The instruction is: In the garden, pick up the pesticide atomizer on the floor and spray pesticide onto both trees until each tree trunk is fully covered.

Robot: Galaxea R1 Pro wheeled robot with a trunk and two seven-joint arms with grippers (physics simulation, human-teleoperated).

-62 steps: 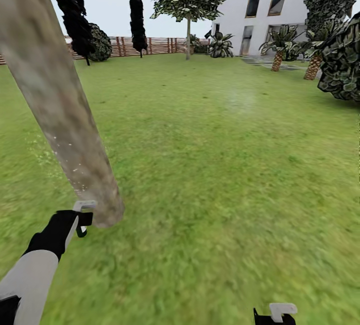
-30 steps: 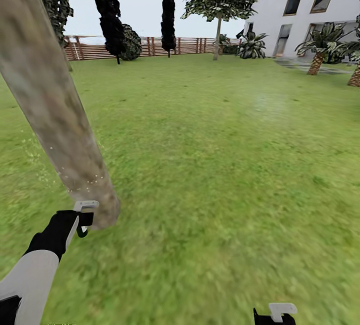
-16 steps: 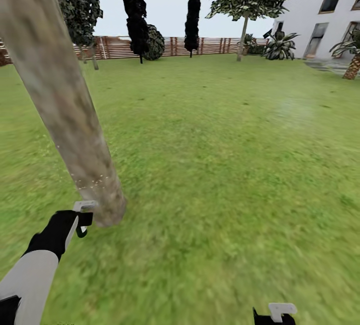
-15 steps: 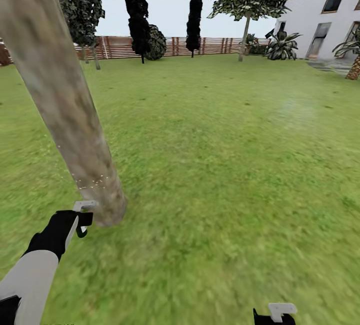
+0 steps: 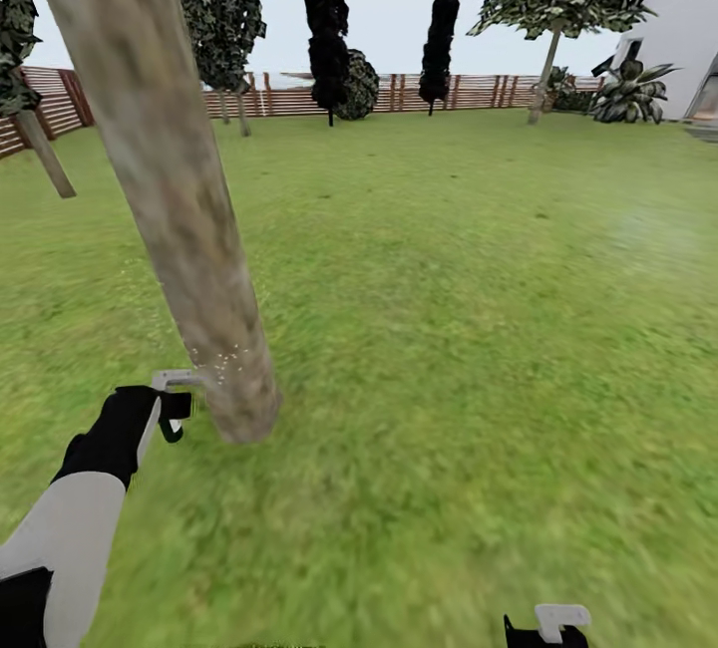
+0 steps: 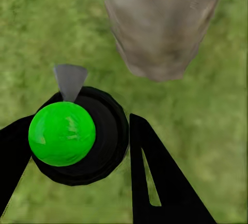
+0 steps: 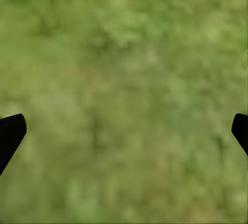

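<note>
A: Atomizer [image 6: 67, 131] status?
B: Left gripper [image 5: 170, 404] is clenching it beside the tree trunk [image 5: 189, 219]; whitish specks [image 5: 224, 357] are showing low on the bark.
A: Right gripper [image 5: 548, 623]?
B: Hanging spread wide over grass [image 7: 124, 79].

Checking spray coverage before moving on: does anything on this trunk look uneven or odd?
Yes. Whitish pesticide specks show only in a small patch low on the tree trunk, just above the atomizer held in the left gripper. The bark higher up looks bare, so coverage seems patchy.
</note>
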